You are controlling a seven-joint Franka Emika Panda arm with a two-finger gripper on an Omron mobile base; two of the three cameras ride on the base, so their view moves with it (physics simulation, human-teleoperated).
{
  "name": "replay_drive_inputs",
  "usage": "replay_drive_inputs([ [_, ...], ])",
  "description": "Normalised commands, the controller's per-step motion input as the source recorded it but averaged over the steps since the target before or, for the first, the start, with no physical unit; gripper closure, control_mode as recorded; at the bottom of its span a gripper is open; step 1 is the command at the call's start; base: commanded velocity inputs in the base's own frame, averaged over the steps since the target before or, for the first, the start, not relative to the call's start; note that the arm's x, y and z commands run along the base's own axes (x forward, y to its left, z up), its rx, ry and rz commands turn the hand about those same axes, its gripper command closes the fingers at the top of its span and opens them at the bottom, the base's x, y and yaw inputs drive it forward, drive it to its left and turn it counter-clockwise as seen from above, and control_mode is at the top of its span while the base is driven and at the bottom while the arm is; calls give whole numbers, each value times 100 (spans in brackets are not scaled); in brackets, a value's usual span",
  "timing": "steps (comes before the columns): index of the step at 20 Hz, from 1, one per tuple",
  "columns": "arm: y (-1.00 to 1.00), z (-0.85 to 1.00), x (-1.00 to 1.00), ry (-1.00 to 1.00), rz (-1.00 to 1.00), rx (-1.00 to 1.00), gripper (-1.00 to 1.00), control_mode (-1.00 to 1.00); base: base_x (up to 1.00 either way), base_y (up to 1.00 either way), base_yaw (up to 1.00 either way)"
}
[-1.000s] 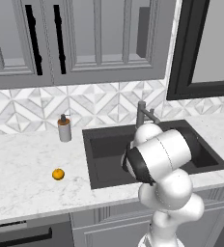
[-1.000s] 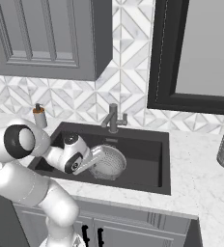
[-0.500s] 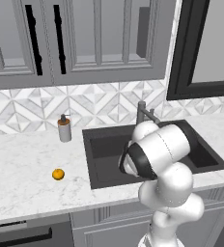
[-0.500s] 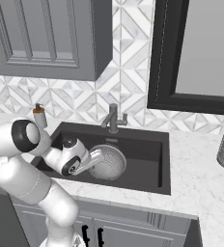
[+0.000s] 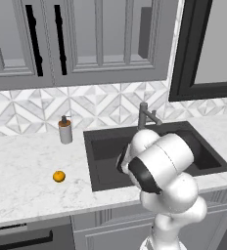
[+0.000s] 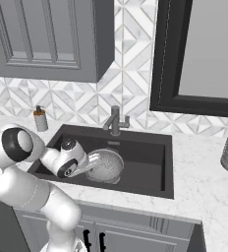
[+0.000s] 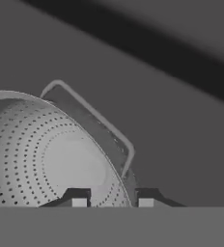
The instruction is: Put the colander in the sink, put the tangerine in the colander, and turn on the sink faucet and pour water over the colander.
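A: Marble counter under grey cabinets, dark sink cut into it, faucet at the back rim, soap bottle left of the basin.

B: Colander?

A: Colander sits in the sink, left half, tilted on its side. Hand view shows the perforated bowl and one wire handle.

B: Gripper?

A: Gripper low in the basin at the colander's rim. Jaws slightly apart, one fingertip inside the rim, the other outside, a small gap on each side. Not pinching it, as far as the view shows.

B: Tangerine?

A: Tangerine on the counter, well left of the sink, in front of the soap bottle. Well apart from the arm.
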Motion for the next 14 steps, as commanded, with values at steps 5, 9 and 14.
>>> replay_drive_inputs([
  [5,36,40,0,-4,-25,8,-100,-100,0,0,0],
  [9,35,77,0,-8,-21,8,-100,-100,0,0,0],
  [14,32,100,-16,-3,-8,5,-100,-100,0,0,0],
])
